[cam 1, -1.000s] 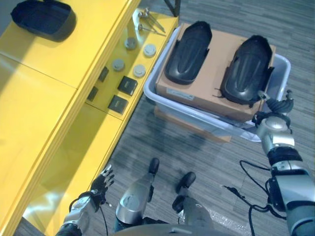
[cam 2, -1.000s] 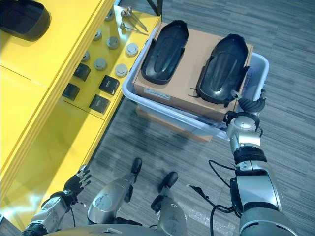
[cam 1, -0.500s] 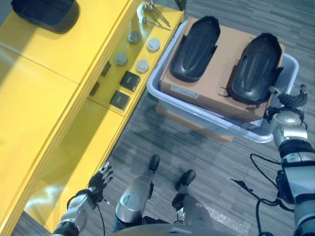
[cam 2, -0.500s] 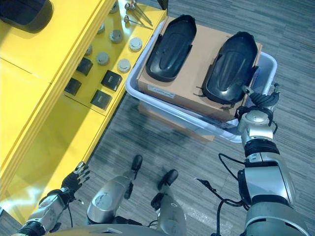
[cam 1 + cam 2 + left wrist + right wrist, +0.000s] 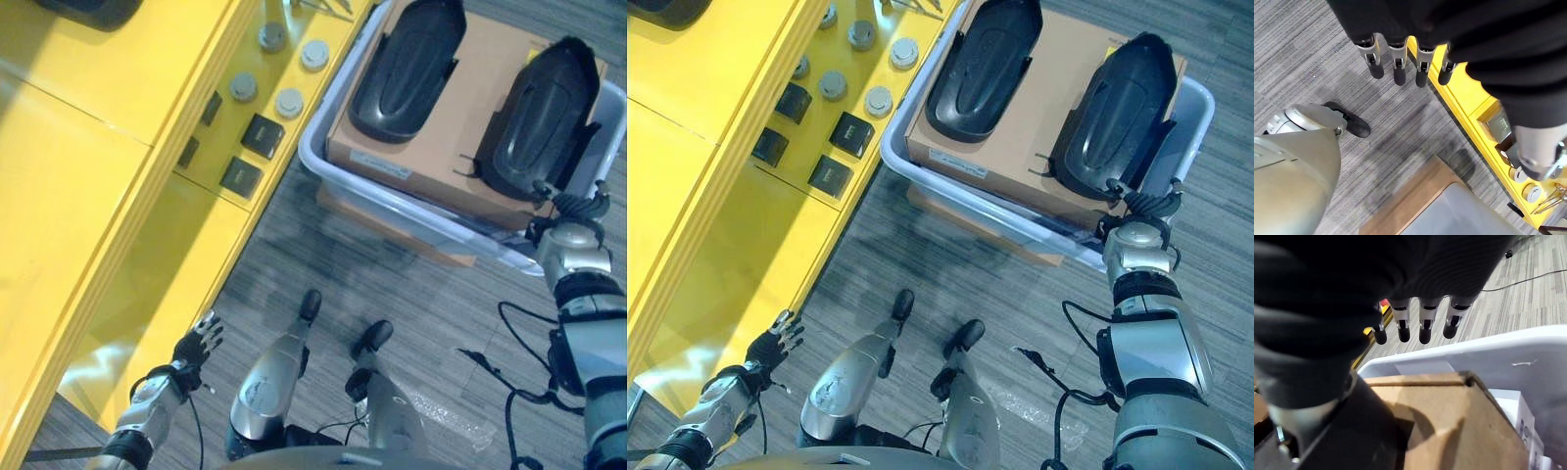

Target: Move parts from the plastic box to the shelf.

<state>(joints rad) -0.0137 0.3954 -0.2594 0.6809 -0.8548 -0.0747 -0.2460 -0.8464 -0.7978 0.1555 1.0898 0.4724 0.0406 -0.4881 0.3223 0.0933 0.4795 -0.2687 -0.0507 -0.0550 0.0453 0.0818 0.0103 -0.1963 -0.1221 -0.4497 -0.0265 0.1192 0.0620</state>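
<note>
A pale plastic box stands on the floor with a cardboard box in it. Two black moulded parts lie on the cardboard, one to the left and one to the right. My right hand is at the box's near right corner, just by the near end of the right part. Its fingers are straight over the rim, and it is open. My left hand hangs open low beside the yellow shelf, its fingers straight over the floor.
On the shelf's lower level lie round grey discs and black square blocks. A flat brown box pokes out from under the plastic box. Grey striped floor lies between shelf and box.
The whole picture has shifted, so the camera moved. My right hand stays at the box's near right corner and my left hand stays low by the shelf.
</note>
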